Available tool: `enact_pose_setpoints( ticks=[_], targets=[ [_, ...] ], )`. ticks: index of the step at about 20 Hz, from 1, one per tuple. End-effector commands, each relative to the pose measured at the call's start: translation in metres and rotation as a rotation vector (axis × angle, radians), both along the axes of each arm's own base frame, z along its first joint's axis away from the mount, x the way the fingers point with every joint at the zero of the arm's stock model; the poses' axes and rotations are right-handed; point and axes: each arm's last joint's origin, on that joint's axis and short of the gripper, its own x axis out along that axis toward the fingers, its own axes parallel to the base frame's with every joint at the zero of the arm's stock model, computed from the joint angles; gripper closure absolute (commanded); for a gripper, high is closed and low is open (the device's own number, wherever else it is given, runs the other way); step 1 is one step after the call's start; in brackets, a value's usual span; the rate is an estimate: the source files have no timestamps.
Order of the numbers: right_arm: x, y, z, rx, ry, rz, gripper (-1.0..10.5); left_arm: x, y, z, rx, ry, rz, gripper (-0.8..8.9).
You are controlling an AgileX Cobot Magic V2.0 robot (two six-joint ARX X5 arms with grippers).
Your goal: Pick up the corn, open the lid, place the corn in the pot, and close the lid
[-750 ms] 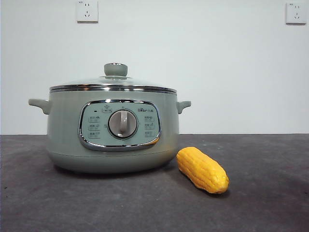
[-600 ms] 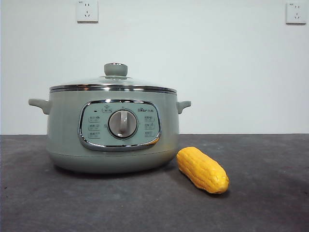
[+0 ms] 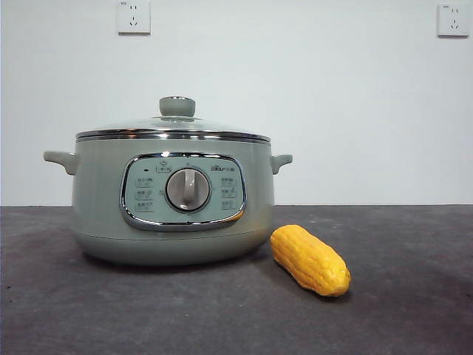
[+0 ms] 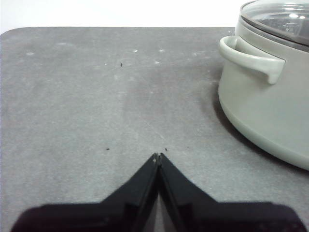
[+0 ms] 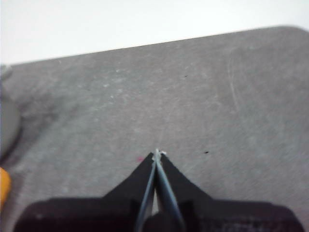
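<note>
Pots: I count one pot (image 3: 171,200), pale sage green, standing upright on the dark grey table (image 3: 399,310), left of centre in my front view.
Pot handles: two, one on each side (image 3: 60,160); my left wrist camera shows one of them close up (image 4: 251,58).
Control panel: one, chrome-framed (image 3: 183,191), facing the front camera, with one round silver dial (image 3: 188,189) in its middle.
Lids: one lid (image 3: 173,130), clear glass with a steel rim, seated closed on the pot; one pale green knob (image 3: 177,106) on top. I also see its edge in the left wrist view (image 4: 285,19).
Corn: one corn (image 3: 309,260), yellow-orange, lying on the table just beside the pot's lower right side, its nearer end angled toward the front camera. I cannot tell if it touches the pot. A sliver of orange also shows at the edge of my right wrist view (image 5: 4,186).
Left gripper: one left gripper (image 4: 158,157), jaws pressed together with nothing between them, hanging over bare table near the pot's handle side, apart from the pot.
Right gripper: one right gripper (image 5: 157,153), jaws closed tip to tip and empty, over bare table, apart from the corn.
Wall sockets: two, white, high on the wall (image 3: 134,16) and (image 3: 452,20).
</note>
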Motion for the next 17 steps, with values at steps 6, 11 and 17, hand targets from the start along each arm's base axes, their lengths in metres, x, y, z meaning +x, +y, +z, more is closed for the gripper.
enact_pose_setpoints(
  ticks=[6, 11, 17],
  targets=[
    [-0.003, 0.0, 0.015, 0.209, -0.03, -0.018, 9.6, 0.001, -0.004, 0.002, -0.079, -0.004, -0.119, 8.18],
    [-0.008, 0.0, 0.049, 0.29, -0.06, -0.018, 9.6, 0.002, -0.006, 0.022, -0.151, -0.023, -0.189, 8.18],
    [-0.01, 0.001, 0.094, 0.364, 0.04, -0.002, 9.6, 0.006, -0.01, 0.051, -0.229, -0.014, -0.305, 8.18]
  ],
)
